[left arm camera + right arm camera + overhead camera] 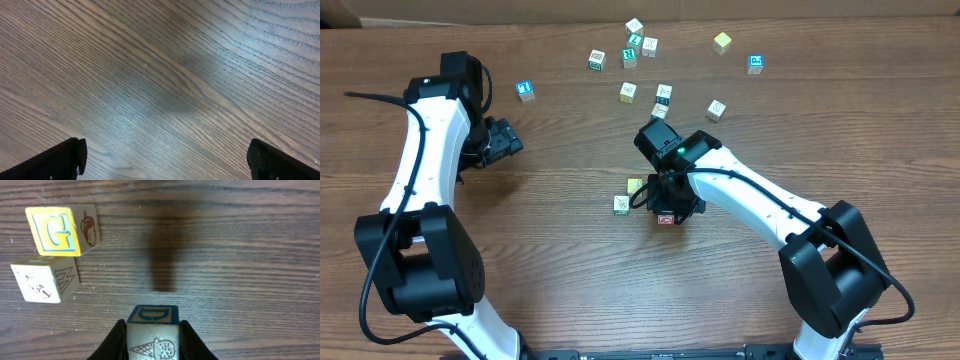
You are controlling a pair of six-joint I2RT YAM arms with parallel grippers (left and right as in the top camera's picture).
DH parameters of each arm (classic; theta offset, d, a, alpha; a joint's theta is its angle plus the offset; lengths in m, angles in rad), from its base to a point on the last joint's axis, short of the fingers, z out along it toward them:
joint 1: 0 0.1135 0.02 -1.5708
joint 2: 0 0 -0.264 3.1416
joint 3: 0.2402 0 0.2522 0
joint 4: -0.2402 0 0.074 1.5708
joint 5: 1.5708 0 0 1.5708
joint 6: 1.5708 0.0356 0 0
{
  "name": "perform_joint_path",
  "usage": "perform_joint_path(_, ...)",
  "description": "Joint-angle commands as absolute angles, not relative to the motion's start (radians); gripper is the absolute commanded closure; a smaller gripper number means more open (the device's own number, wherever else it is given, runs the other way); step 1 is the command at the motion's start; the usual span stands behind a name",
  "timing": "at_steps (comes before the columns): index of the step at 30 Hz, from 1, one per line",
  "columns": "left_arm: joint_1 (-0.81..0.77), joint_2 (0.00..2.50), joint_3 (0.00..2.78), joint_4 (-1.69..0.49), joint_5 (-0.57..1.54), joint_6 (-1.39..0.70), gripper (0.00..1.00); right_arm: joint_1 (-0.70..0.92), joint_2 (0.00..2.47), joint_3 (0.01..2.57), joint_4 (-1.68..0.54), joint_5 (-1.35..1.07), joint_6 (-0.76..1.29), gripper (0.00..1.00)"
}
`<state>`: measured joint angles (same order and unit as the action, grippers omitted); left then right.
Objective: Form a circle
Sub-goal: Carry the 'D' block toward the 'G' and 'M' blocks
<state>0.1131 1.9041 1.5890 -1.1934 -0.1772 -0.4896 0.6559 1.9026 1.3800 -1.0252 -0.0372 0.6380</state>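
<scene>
**Third cube in hand, circle only started**

The circle (pixel 622 204) sits mid-table: a yellow G cube (pixel 62 230) and a whitish cube (pixel 45 282), just beside each other. My right gripper (pixel 152 325) clamps a blue-D cube (pixel 152 345) by its flat sides. I judge it light, rigid and easily nudged. The left gripper (pixel 167 165) hangs wide open, well apart. Spare cubes (pixel 628 91) lie beyond, blocking nothing.

I'm looking at a tabletop (pixel 160 75) with a smooth wood-grain finish, its fine grain catching a soft sheen under the left wrist. The yellow G block (pixel 60 230) is reading as painted wood, matt, with worn edges. The pale block (pixel 42 282) just near of it is showing bare printed wood. The D block (pixel 152 332) is showing the same matt wood between the right gripper's (pixel 152 324) fingers (pixel 114 344), which are looking like matt black plastic. The arm shells (pixel 760 205) are gleaming as glossy white plastic.
</scene>
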Motion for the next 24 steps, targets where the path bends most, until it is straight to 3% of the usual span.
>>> perform_joint_path(1,0.113,1.887,1.605,-1.196,-0.191,-0.471,0.0,0.656,1.893,1.374,-1.023,0.007,0.652,0.83)
perform_joint_path(24,0.113,1.887,1.605,-1.196,-0.191,-0.471,0.0,0.656,1.893,1.312,-0.92,0.025,0.655,0.83)
